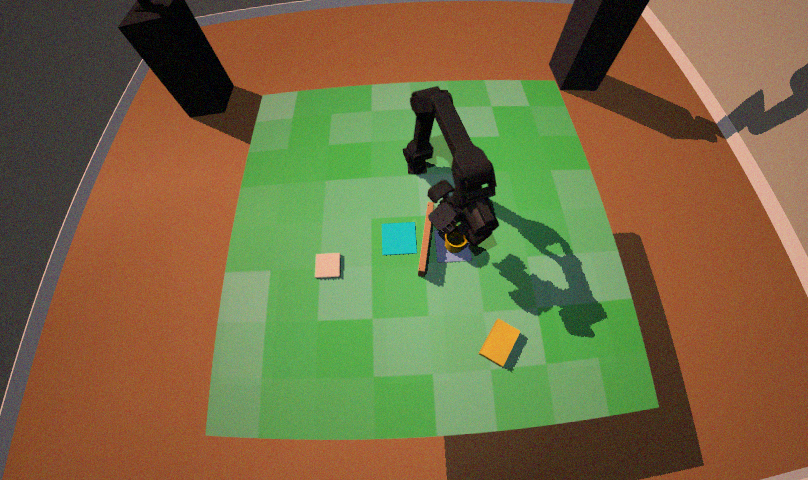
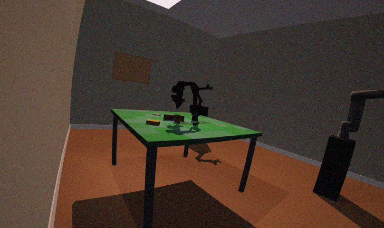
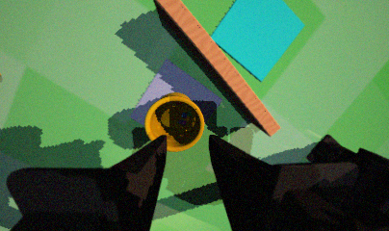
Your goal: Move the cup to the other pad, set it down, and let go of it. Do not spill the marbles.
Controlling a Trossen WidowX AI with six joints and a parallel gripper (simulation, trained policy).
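Wrist view: hand (image 1: 464, 242) (image 2: 177, 107) (image 3: 188, 141) above yellow cup (image 1: 456, 242) (image 2: 177, 118) (image 3: 174, 123), fingers parted, nothing held; an off-centre descent could clip its rim, spilling marbles (image 3: 185, 120).

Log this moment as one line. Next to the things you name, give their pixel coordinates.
gripper (image 1: 463, 236) (image 2: 177, 107) (image 3: 188, 141): open, above cup | cup (image 1: 456, 248) (image 2: 177, 118) (image 3: 153, 129): upright on purple pad (image 1: 454, 257) (image 3: 156, 91) | cyan pad (image 1: 398, 238) (image 3: 261, 36): bare, beyond barrier (image 1: 426, 239) (image 2: 168, 117) (image 3: 221, 64)

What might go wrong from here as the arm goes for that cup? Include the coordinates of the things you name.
The pincer (image 2: 177, 107) (image 3: 188, 141) hangs above the yellow cup (image 1: 455, 241) (image 2: 177, 118) (image 3: 174, 122), open; a fingertip coming down could clip the rim and spill the marbles. The upright wooden bar (image 1: 426, 239) (image 3: 221, 67) stands between the purple pad (image 1: 454, 256) (image 3: 156, 91) and cyan pad (image 1: 398, 238) (image 3: 260, 36), so a low carry might hit it.
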